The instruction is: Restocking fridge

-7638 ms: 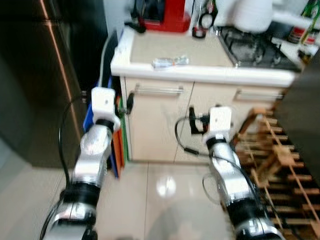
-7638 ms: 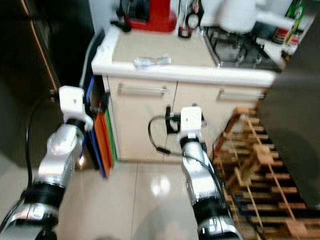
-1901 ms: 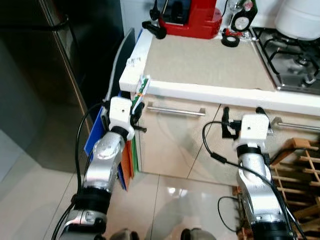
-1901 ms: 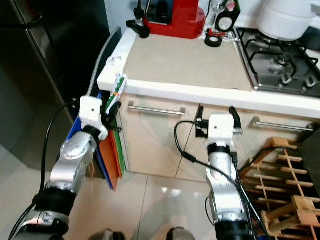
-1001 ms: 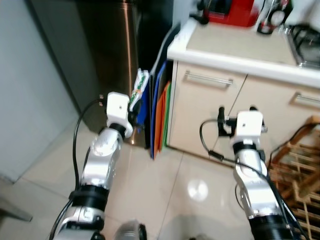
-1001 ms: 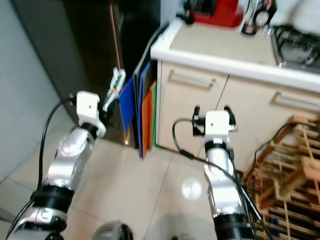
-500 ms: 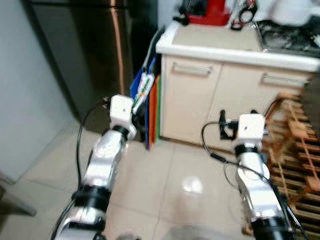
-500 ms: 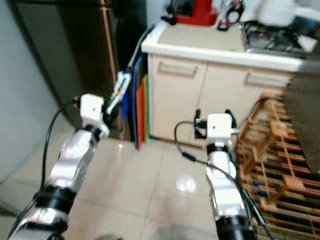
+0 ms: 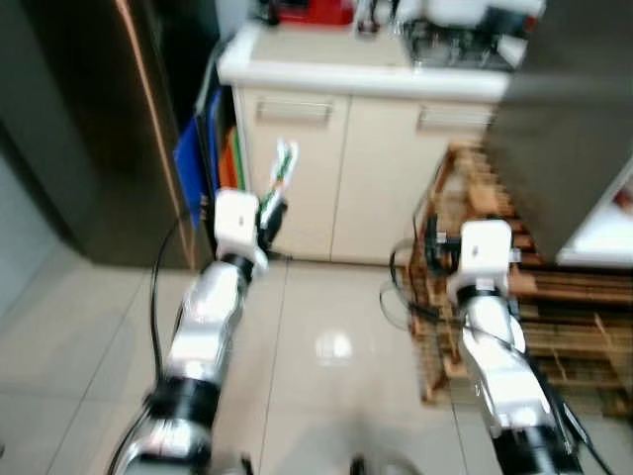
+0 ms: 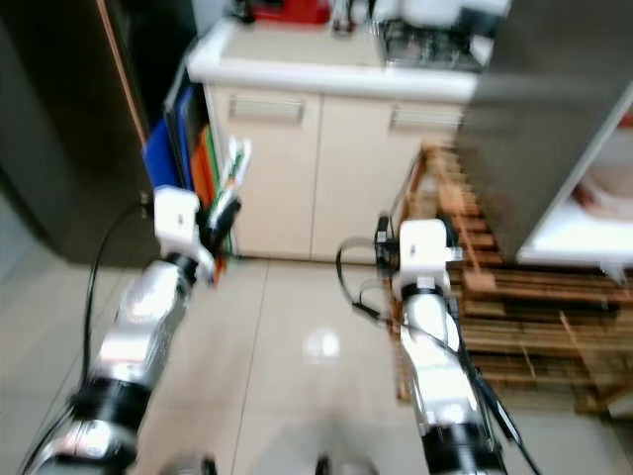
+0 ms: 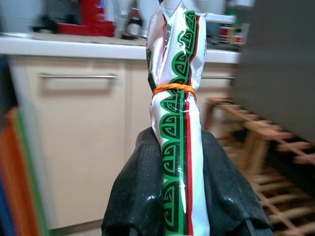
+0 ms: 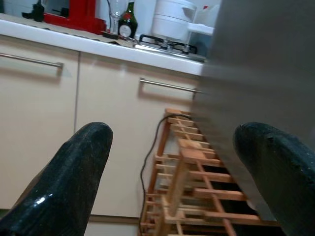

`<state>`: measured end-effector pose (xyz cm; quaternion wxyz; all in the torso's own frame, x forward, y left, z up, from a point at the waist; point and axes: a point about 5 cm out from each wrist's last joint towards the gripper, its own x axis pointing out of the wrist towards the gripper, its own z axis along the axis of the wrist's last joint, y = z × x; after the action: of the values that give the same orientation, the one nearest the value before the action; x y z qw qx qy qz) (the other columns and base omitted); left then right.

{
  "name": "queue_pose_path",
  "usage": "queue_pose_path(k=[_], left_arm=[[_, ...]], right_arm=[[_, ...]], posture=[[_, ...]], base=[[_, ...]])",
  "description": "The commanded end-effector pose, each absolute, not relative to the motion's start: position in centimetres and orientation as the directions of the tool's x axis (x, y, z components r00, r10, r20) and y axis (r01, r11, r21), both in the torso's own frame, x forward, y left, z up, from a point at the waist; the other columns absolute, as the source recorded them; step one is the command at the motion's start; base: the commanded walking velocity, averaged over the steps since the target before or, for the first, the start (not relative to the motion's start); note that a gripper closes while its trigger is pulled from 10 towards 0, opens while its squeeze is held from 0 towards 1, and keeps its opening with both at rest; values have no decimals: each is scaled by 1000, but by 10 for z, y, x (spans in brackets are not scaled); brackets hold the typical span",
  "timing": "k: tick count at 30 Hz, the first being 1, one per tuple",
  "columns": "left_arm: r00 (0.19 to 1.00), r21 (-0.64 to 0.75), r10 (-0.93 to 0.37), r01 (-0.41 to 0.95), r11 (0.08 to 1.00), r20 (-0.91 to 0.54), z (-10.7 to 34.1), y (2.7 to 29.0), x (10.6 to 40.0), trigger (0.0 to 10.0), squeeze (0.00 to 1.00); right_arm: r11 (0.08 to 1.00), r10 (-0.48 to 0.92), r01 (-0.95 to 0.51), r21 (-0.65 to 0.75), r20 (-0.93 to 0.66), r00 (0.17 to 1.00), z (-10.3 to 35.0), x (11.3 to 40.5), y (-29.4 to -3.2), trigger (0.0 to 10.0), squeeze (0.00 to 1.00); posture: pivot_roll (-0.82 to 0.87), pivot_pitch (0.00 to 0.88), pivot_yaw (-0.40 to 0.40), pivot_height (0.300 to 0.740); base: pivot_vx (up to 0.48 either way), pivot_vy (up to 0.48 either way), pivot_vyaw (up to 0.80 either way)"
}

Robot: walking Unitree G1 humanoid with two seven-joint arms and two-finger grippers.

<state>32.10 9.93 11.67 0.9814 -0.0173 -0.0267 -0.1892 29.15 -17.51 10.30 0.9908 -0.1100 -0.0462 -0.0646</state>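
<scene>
The packet [image 11: 176,123], a long white sleeve printed with green key patterns and a red stripe and cinched by an orange rubber band, stands upright out of the left gripper [image 11: 177,196]. Both black fingers [image 11: 138,191] are pressed in against its lower half, one on each side, so the packet is pinched squarely between them and its twisted top rises clear above. From the head cameras the same packet [image 9: 281,170] pokes up at a slight tilt above the left arm's white wrist block, held in the air over the pale tiled floor [image 9: 326,346].

The right gripper [image 12: 172,162] carries nothing. Its two black fingers [image 12: 74,172] are spread wide apart, with open space between them, and they touch nothing. That arm is raised at about the same height as the left, just beside a wooden slatted rack [image 9: 495,247] that stands on the floor to the robot's right.

Beyond both arms is a run of cream cabinets [image 9: 326,148] with bar handles under a white countertop [image 9: 356,74]. Blue, orange and green flat boards [image 9: 198,158] lean in the gap beside the cabinet's left end, next to the dark fridge [image 9: 89,119] with its copper-toned edge. On the counter, further back, sit a red appliance [image 12: 74,14], a dark bottle [image 12: 129,24], a white pot [image 12: 170,19] and a gas hob [image 12: 167,44]. A large grey panel [image 9: 564,109] fills the near right, blurred.
</scene>
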Motion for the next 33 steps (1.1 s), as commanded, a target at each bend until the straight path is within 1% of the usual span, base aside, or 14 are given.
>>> queue_pose_path(k=[1,8,19,23,33], left_arm=[[932,-14,-354,356,934,70,120,106,322,10000,0],[915,-4,-395,396,918,81,125,98,324,10000,0],[910,19,-406,406,914,82,132,99,333,10000,0],[906,26,-415,414,910,84,134,99,335,10000,0],[918,40,-387,385,922,92,137,106,339,10000,0]], right_arm=[[968,-117,139,-208,115,986,104,292,-173,10000,0],[966,-133,157,-205,128,983,106,293,-175,10000,0],[963,-166,192,-187,144,975,107,295,-175,10000,0],[963,-168,195,-186,151,974,108,296,-175,10000,0],[959,-174,202,-198,151,973,106,295,-178,10000,0]], posture=[[-91,0,-7,682],[-105,0,18,682],[-109,0,53,682],[-108,0,55,682],[-95,0,41,682]], base=[[0,-469,0],[0,-469,0],[0,-454,0],[0,-439,0],[0,-431,0]])
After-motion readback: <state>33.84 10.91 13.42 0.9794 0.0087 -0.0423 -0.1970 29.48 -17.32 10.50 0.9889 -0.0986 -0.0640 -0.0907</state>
